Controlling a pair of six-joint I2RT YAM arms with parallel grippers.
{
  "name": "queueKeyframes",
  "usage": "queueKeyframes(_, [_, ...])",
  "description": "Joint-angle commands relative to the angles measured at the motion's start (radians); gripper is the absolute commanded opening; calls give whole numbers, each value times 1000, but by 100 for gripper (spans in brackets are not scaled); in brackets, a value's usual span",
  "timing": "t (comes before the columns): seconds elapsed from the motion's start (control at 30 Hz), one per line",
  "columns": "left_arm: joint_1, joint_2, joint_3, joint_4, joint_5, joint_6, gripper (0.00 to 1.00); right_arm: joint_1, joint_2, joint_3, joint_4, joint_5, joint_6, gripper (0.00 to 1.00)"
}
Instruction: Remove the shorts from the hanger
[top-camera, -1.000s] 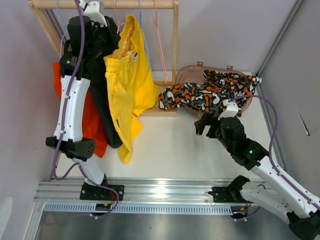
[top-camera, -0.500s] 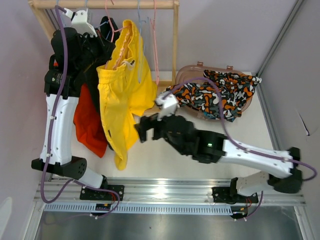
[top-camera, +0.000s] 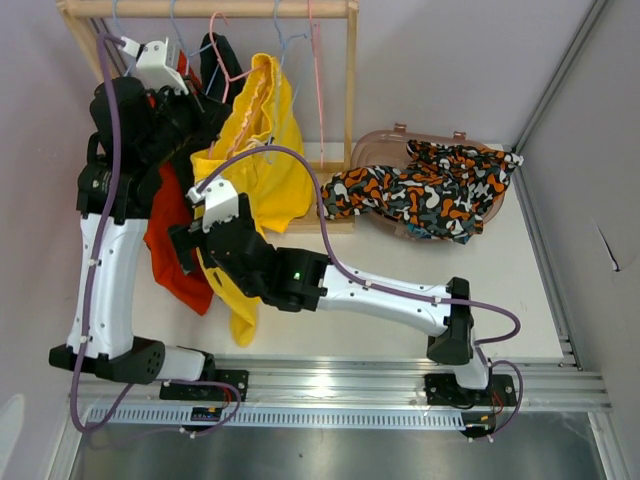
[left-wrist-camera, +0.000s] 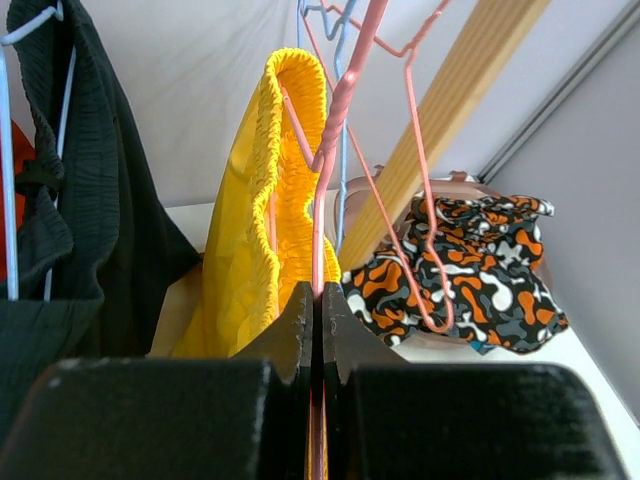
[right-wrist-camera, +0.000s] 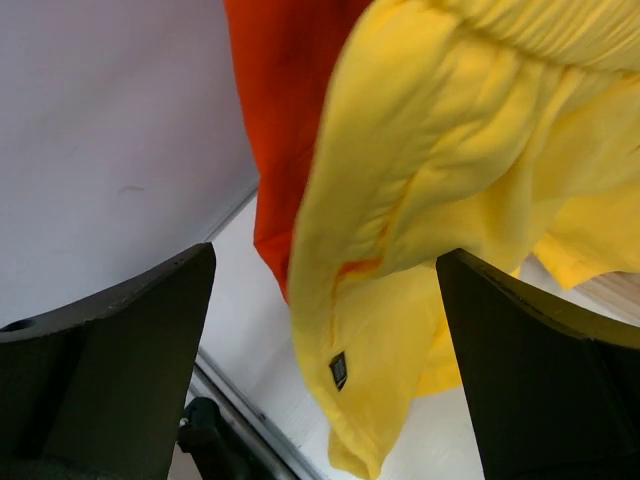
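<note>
Has patterned shorts (top-camera: 430, 190) off, heaped on tub (top-camera: 375, 145). Leaves yellow pair (top-camera: 265, 170), black pair (left-wrist-camera: 90, 200), red pair (top-camera: 175, 250) on rack. Clamps pink hanger (left-wrist-camera: 340, 110) in left gripper (left-wrist-camera: 312, 320); holds right gripper (right-wrist-camera: 322, 260) agape by yellow pair.

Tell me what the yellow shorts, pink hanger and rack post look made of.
The yellow shorts: soft matte cloth, judging by the folds and ruffled elastic waistband. The pink hanger: thin wire, probably plastic-coated, with a smooth slight sheen. The rack post: pale unfinished-looking wood, faint grain.
</note>
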Motion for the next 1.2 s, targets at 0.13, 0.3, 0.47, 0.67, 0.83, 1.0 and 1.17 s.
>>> queueKeyframes(0.13, [3, -108, 27, 54, 43, -19, 0, -18, -1, -16, 9, 139, 3, 60])
queueKeyframes(0.3, [3, -127, 27, 57, 45, -23, 0, 11, -103, -316, 69, 196, 66, 0])
queueKeyframes(0.47, [4, -83, 137, 22, -3, 9, 0, 120, -238, -591, 69, 254, 164, 0])
queueKeyframes(0.67, [4, -28, 248, -10, -20, 23, 0, 307, -324, -885, -176, 420, 601, 0])
queueKeyframes(0.83, [4, -67, 199, -11, 23, -16, 0, 315, -364, -933, -244, 456, 729, 0])
queueKeyframes(1.0, [0, -219, -14, -35, 185, -158, 0, 149, -406, -849, -73, 464, 407, 0])
queueKeyframes(1.17, [-98, -463, -332, -17, 169, -180, 0, -82, -464, -757, 187, 234, 42, 0])
